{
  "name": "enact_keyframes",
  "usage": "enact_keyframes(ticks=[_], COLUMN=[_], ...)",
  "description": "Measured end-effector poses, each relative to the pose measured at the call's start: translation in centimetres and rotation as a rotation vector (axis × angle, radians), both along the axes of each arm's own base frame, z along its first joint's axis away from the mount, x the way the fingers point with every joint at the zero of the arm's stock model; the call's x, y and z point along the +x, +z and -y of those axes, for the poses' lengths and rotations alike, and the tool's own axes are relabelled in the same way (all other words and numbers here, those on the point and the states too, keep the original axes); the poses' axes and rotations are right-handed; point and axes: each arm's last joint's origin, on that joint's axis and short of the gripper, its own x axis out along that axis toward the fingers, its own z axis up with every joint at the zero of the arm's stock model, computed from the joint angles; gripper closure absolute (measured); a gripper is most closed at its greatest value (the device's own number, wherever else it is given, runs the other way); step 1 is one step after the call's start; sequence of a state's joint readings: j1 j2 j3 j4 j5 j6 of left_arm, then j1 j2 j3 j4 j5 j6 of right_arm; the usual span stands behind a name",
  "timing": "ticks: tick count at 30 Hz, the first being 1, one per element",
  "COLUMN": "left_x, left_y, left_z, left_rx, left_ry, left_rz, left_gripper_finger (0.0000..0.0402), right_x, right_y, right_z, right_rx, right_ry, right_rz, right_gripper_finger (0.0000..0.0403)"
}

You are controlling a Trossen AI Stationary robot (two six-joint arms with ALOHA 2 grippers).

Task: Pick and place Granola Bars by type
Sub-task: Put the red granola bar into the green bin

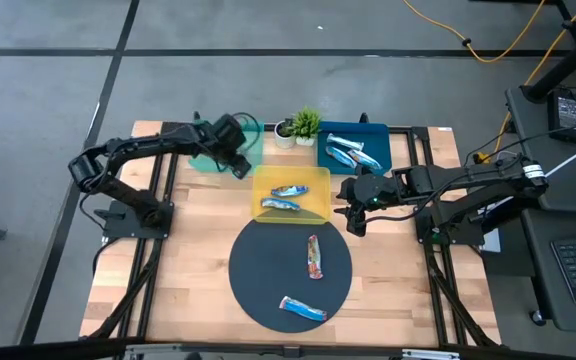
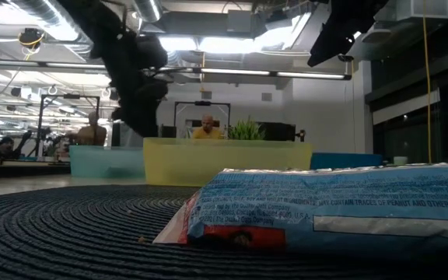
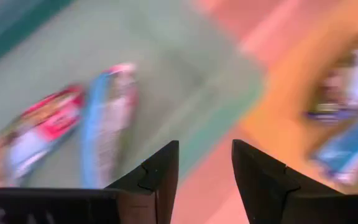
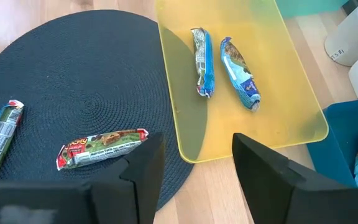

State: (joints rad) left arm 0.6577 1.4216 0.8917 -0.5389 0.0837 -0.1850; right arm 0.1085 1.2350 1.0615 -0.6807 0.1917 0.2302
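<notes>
Granola bars lie in several places. Two blue-silver ones [image 1: 286, 197] rest flat in the yellow tray [image 1: 318, 180]. Others [image 1: 351, 153] lie in the blue tray [image 1: 378, 135]. Two [image 3: 107, 124] lie in the teal tray [image 1: 200, 160]; one of these has red print [image 3: 42, 121]. A red-printed bar [image 1: 314, 256] and a blue bar [image 1: 302, 309] lie on the dark round mat [image 1: 258, 270]. My left gripper [image 3: 205, 146] hovers open over the teal tray's edge, holding nothing. My right gripper [image 4: 197, 140] hovers open beside the yellow tray's right edge [image 4: 253, 140], also holding nothing.
A small green potted plant [image 1: 306, 124] and a white cup [image 1: 284, 134] stand at the far edge between the teal and blue trays. The low view shows the nearest bar [image 2: 325, 206] close up on the mat. Bare wood [image 1: 178, 260] lies left of the mat.
</notes>
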Motion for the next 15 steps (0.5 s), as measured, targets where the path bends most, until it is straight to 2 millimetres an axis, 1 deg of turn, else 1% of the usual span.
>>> enact_keyframes(ticks=[3, 7, 9, 12, 15], left_x=[2.2, 5.1, 6.3, 7.4, 8.0], left_y=[0.4, 1.2, 1.5, 2.0, 2.2], left_z=[2.1, 5.9, 7.9, 10.7, 13.3], left_rx=[0.01, 0.032, 0.046, 0.058, 0.062], left_ry=[-0.083, -0.257, -0.34, -0.445, -0.528], left_rz=[0.077, 0.212, 0.267, 0.327, 0.362], left_gripper_finger=[0.0264, 0.0265, 0.0265, 0.0266, 0.0268], right_x=[0.0, 0.0, 0.0, 0.0, 0.0], right_y=[0.0, 0.0, 0.0, 0.0, 0.0], right_z=[0.0, -0.1, -0.1, -0.2, -0.2], right_rx=[0.003, 0.023, 0.035, 0.05, 0.074], right_ry=[0.003, 0.02, 0.035, 0.049, 0.045], right_rz=[-0.001, -0.004, -0.006, -0.008, -0.007], right_gripper_finger=[0.0212, 0.0212, 0.0212, 0.0212, 0.0212])
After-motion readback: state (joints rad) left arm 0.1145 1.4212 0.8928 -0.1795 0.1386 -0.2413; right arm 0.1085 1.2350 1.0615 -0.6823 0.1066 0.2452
